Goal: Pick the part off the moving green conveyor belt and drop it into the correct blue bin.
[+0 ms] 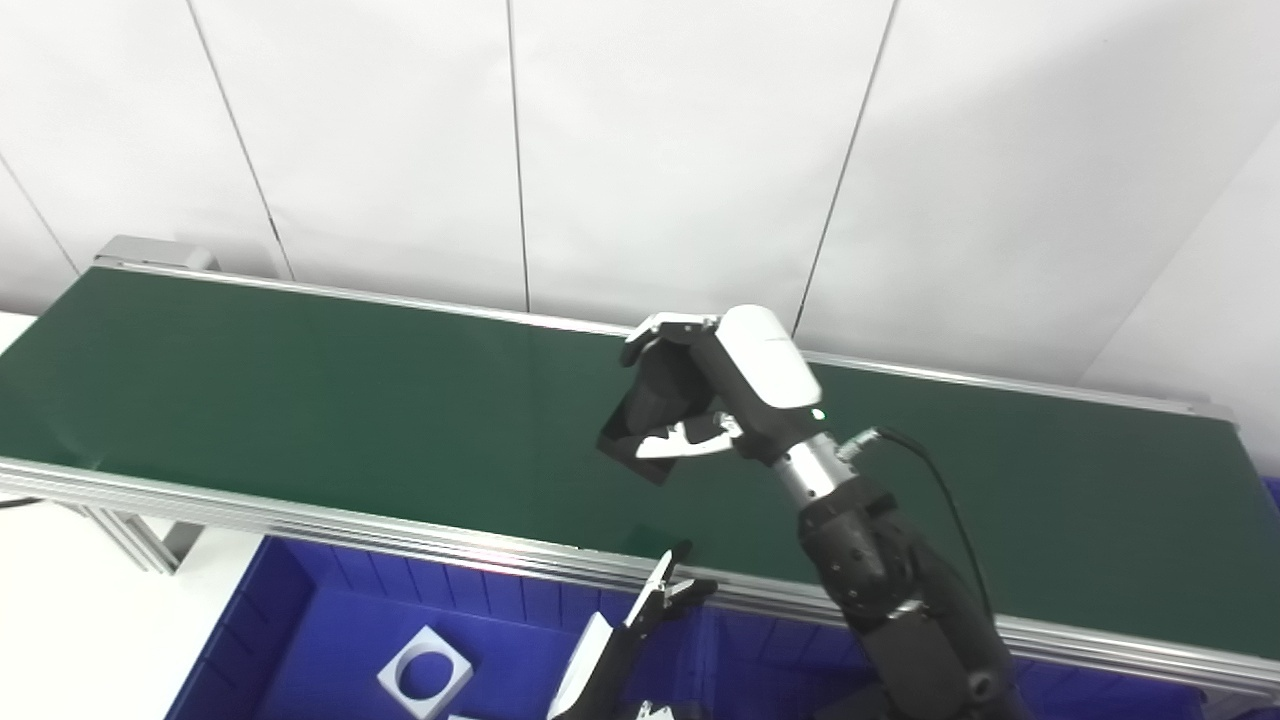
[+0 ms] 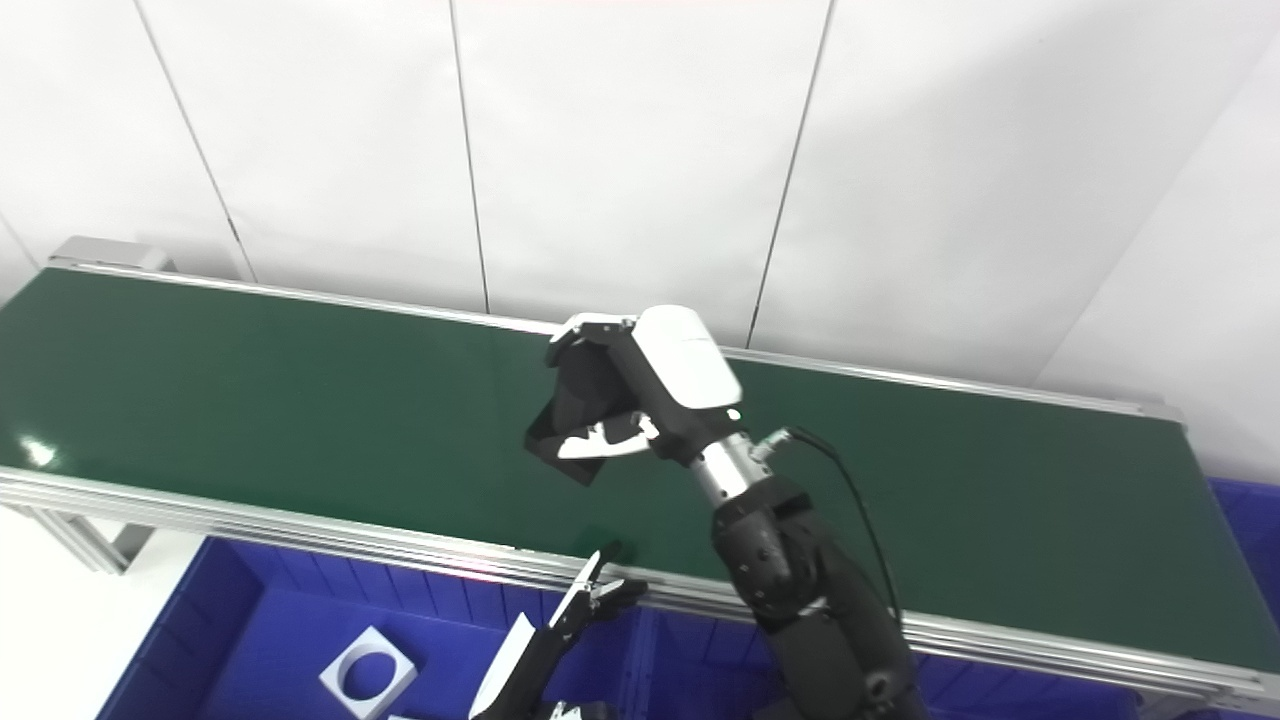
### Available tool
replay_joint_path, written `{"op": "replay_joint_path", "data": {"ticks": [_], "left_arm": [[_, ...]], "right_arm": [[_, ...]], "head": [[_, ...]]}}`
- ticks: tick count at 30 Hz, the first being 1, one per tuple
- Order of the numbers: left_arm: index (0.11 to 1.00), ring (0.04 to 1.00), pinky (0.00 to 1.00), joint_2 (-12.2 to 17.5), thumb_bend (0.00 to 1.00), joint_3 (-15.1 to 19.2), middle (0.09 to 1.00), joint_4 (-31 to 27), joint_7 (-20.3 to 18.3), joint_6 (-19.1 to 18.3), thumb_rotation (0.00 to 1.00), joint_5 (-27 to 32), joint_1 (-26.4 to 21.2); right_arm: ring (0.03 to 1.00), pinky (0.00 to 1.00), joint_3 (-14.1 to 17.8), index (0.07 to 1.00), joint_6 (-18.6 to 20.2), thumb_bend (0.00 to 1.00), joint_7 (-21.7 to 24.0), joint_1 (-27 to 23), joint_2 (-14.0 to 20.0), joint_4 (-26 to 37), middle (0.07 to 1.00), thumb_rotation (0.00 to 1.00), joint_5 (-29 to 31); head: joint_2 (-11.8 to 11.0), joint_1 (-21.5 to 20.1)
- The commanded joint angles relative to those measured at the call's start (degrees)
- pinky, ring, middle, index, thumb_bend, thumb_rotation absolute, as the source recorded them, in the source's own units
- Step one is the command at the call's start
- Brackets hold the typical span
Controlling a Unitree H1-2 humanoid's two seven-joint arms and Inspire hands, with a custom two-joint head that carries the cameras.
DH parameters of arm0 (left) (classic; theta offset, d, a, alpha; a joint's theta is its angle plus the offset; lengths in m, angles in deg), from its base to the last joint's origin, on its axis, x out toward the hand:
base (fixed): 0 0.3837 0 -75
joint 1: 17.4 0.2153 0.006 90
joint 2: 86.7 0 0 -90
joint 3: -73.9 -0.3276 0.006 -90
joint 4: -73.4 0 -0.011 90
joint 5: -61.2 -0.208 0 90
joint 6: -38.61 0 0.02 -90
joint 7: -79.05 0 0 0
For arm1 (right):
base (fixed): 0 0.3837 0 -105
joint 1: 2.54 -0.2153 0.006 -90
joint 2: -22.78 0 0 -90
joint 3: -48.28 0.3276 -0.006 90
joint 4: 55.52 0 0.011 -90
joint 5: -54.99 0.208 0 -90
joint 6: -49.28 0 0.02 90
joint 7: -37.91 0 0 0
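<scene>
A green conveyor belt point(image 1: 250, 380) runs across the view from left to right. My right hand point(image 1: 715, 385) reaches over its middle and is shut on a black blocky part point(image 1: 640, 432), which is tilted; whether the part still touches the belt is unclear. The fingers point(image 2: 590, 330) curl over the part's top and the thumb presses from below. My left hand point(image 1: 625, 635) shows only partly at the bottom edge, fingers stretched out and holding nothing, above the blue bin point(image 1: 300, 620) in front of the belt.
A white square part with a round hole point(image 1: 425, 672) lies in the blue bin. The belt's aluminium rail point(image 1: 300, 515) separates belt and bins. More blue bin point(image 2: 1240, 520) shows at the far right. White wall panels stand behind the belt.
</scene>
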Motion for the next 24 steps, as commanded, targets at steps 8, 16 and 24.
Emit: {"op": "replay_joint_path", "data": {"ticks": [8,16,24], "left_arm": [[1.0,0.859,0.85,3.1,1.0,7.2,0.859,-7.2,-9.2,0.7,1.0,4.1,1.8],[1.0,0.842,0.79,3.2,0.95,14.9,0.856,-12.6,-17.8,0.7,0.99,5.2,4.4],[0.989,0.83,0.74,1.2,0.94,21.9,0.838,-18.4,-24.2,0.7,0.97,7.1,5.9]], "right_arm": [[0.392,0.32,6.9,0.555,5.4,0.49,1.6,5.8,2.5,12.3,0.482,0.0,0.3],[0.401,0.33,10.7,0.551,8.2,0.49,3.1,11.8,4.2,20.4,0.488,0.0,0.0],[0.408,0.33,15.0,0.548,10.8,0.49,5.6,18.0,6.9,27.7,0.499,0.0,0.5]], "head": [[3.1,-7.2],[5.5,-11.2],[8.8,-12.9]]}}
